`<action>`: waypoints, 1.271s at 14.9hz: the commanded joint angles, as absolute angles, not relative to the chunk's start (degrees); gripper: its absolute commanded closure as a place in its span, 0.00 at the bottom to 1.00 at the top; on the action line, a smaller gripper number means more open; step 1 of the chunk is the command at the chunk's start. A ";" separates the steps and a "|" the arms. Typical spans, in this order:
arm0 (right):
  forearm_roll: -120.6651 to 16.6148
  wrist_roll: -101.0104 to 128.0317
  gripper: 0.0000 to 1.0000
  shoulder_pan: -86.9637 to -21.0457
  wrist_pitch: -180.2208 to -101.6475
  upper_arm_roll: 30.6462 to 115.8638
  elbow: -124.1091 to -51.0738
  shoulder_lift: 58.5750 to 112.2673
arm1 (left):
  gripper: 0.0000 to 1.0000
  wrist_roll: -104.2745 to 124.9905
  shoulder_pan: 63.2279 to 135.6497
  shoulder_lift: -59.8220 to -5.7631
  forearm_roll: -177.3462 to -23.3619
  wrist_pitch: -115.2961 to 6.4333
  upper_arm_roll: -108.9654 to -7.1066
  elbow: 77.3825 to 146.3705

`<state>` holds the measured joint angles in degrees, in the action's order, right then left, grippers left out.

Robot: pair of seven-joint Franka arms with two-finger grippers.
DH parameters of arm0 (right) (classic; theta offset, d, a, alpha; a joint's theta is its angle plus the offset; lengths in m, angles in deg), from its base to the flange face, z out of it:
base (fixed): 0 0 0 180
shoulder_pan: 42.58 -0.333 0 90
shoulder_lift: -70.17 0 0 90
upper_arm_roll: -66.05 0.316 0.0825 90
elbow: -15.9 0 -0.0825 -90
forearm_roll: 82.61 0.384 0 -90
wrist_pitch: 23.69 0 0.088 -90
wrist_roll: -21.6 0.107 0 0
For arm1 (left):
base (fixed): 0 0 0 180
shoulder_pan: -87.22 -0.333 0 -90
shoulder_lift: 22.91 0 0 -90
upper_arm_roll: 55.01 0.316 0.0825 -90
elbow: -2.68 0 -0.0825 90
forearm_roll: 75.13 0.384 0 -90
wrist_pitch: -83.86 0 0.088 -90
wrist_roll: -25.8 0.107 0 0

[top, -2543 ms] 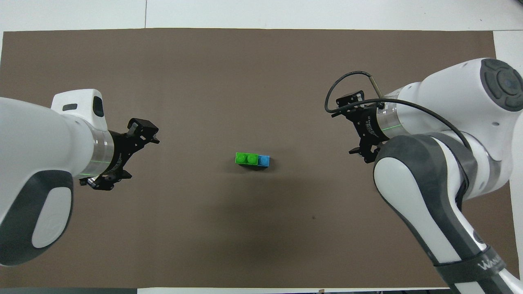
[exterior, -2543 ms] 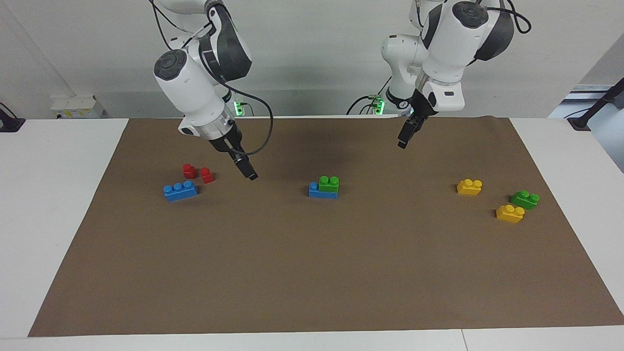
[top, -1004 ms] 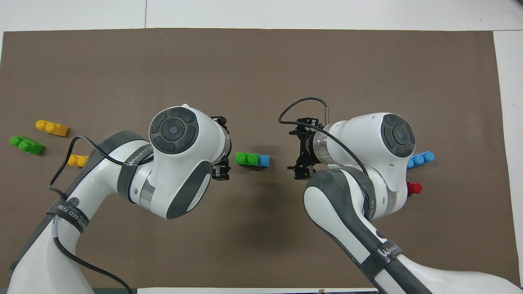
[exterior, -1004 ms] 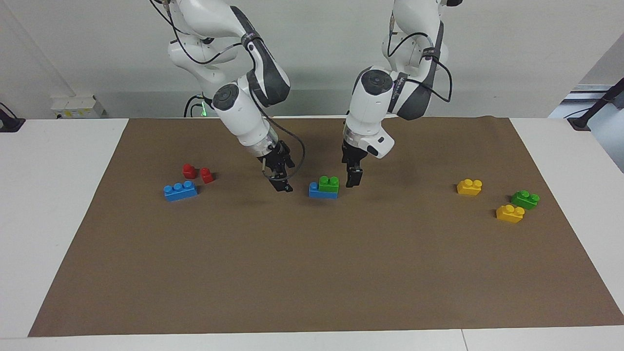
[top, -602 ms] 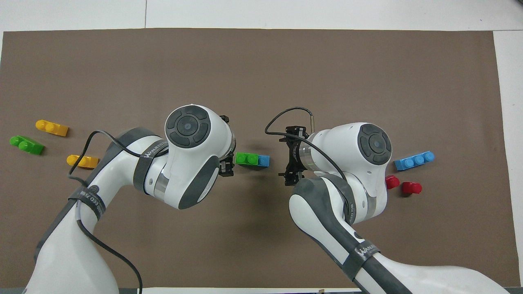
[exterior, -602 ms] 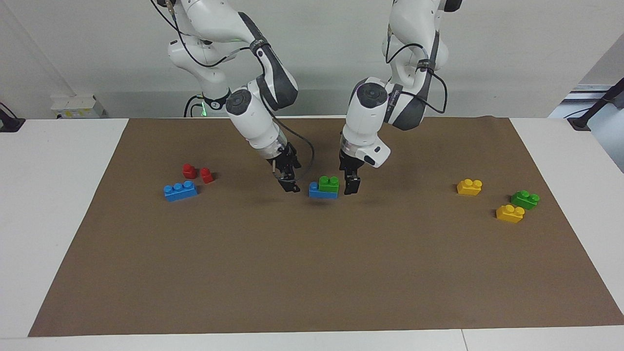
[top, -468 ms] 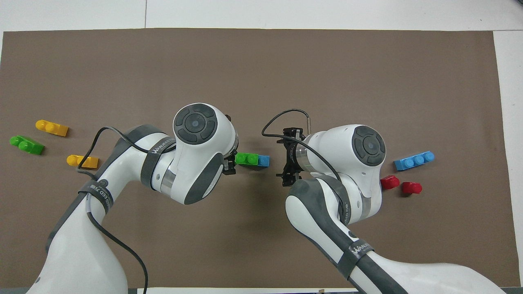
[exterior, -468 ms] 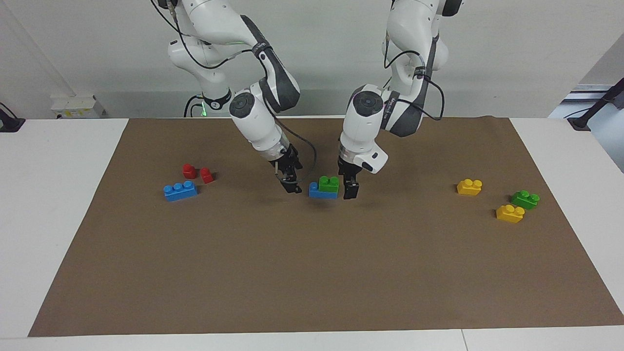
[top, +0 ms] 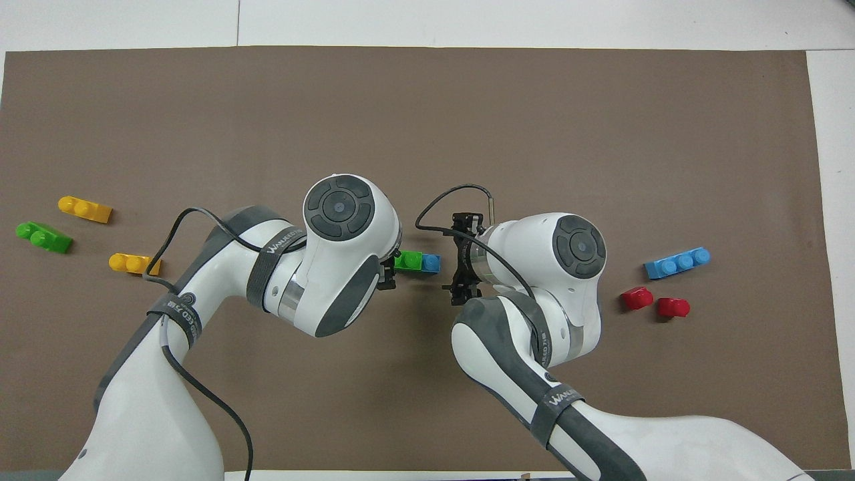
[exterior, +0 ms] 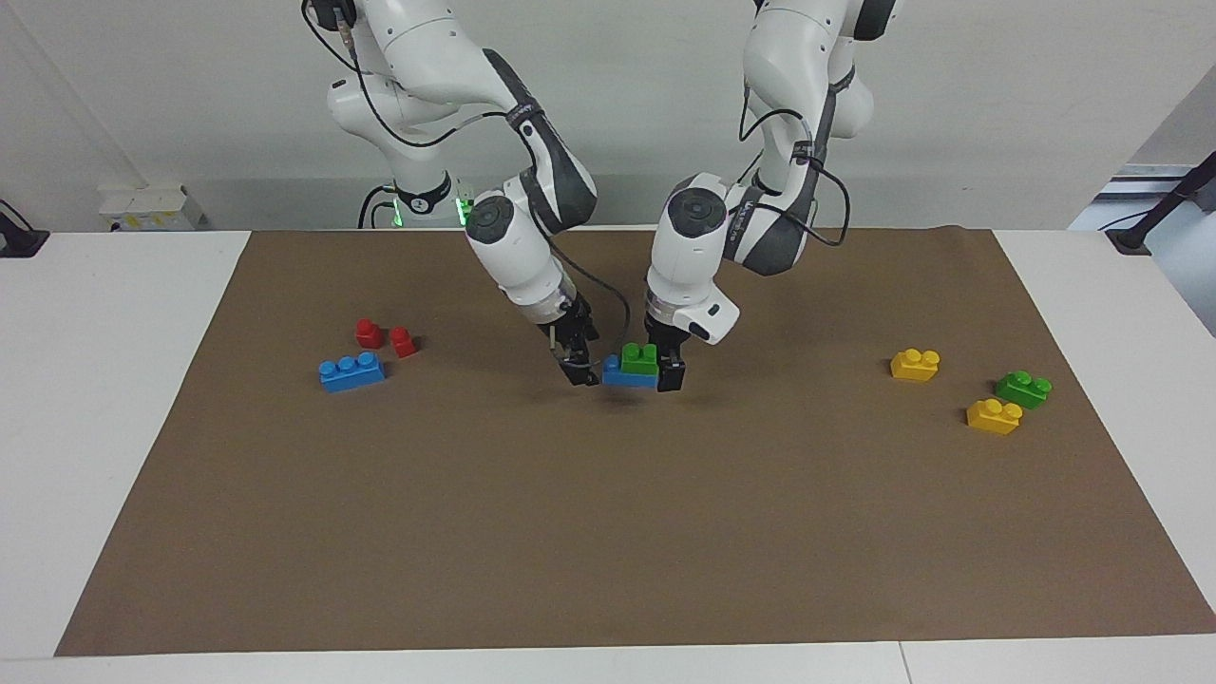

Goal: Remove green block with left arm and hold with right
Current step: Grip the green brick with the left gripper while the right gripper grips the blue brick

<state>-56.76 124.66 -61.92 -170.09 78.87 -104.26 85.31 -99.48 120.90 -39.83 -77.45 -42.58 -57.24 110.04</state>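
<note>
Facing view: both arms bend down to the middle of the brown mat (exterior: 608,532).
Green block: the green block (exterior: 640,358) sits on top of a blue brick (exterior: 622,377) in the middle of the mat. It covers the end of the blue brick that is toward the left arm's end of the table. One blue stud shows at the blue brick's other end.
Left gripper: the left gripper (exterior: 671,372) is low, just beside the green block's end of the little stack. Its fingers are spread wide and hold nothing.
Right gripper: the right gripper (exterior: 581,370) is low, just beside the bare blue end of the stack. Its fingers are spread wide too, and it holds nothing.
Overhead view: the stack lies between the two grippers, and the left arm hides part of the green block (top: 406,259).
Other bricks, right arm's end: a long blue brick (exterior: 351,371) and two small red pieces (exterior: 369,332) (exterior: 403,341) lie close together.
Other bricks, left arm's end: two yellow bricks (exterior: 915,364) (exterior: 994,416) and a second green brick (exterior: 1023,389) lie well apart from the stack.
</note>
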 commanded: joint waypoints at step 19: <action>-55.54 124.43 0.10 -64.11 -175.65 78.89 -104.60 89.06 | 0.00 -101.90 122.82 -40.75 -76.10 -41.82 -56.33 110.78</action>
<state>-56.76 124.67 -63.82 -173.87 78.83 -104.28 88.74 -100.66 122.11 -40.99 -77.34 -42.33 -56.98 110.39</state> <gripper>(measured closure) 0.097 0.000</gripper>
